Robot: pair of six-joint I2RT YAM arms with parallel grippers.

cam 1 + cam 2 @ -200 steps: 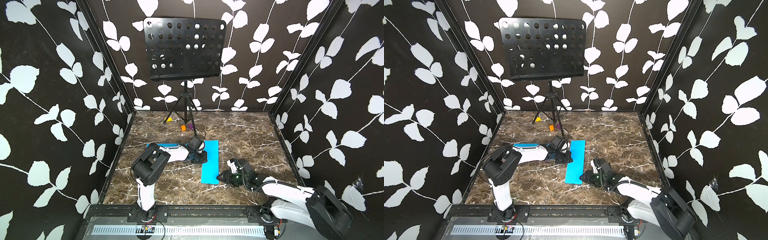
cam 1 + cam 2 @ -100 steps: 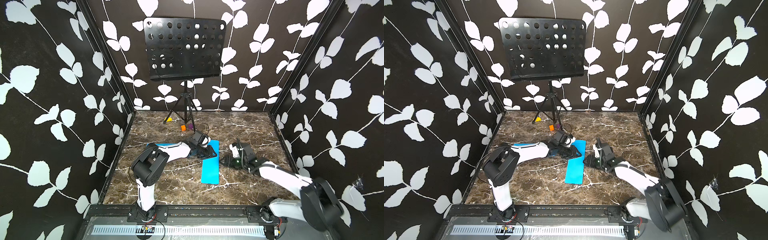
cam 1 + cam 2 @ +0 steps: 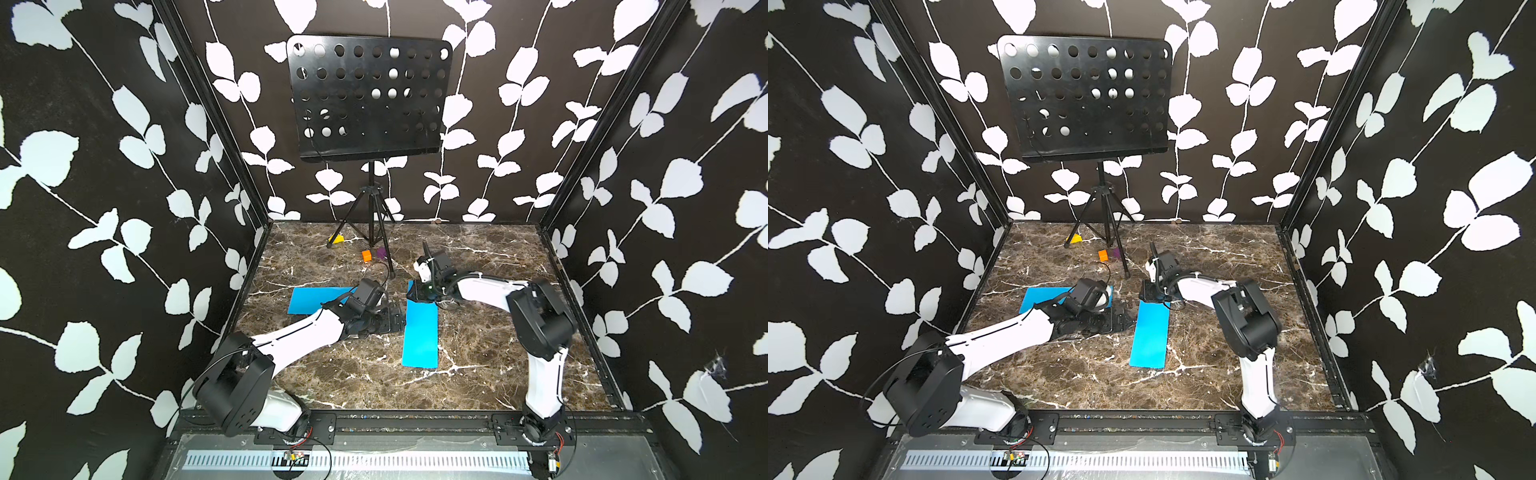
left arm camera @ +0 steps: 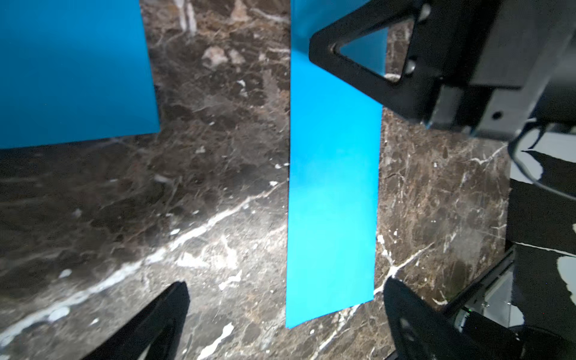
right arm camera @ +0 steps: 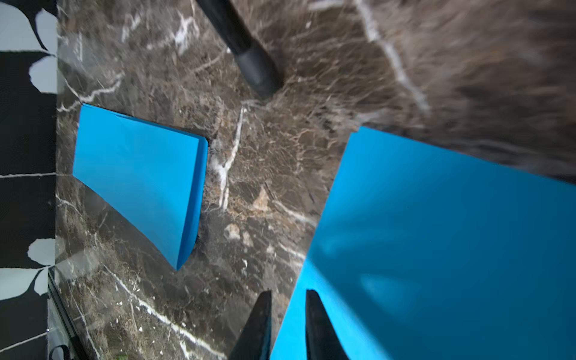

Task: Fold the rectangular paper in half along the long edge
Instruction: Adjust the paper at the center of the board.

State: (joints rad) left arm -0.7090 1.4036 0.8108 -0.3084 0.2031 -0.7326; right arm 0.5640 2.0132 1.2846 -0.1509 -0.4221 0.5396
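With the left gripper released, the right gripper, narrowed, grip unclear, should press evenly along the folded paper's crease.

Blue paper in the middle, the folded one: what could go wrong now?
The right tool is at the folded strip's far end, jaws nearly together; if it slides, the light paper may skew or the fold may spring open.
The left tool, wide open, lies close beside the strip; it could snag the edge.
The music stand leg stands near the right tool and might be bumped.
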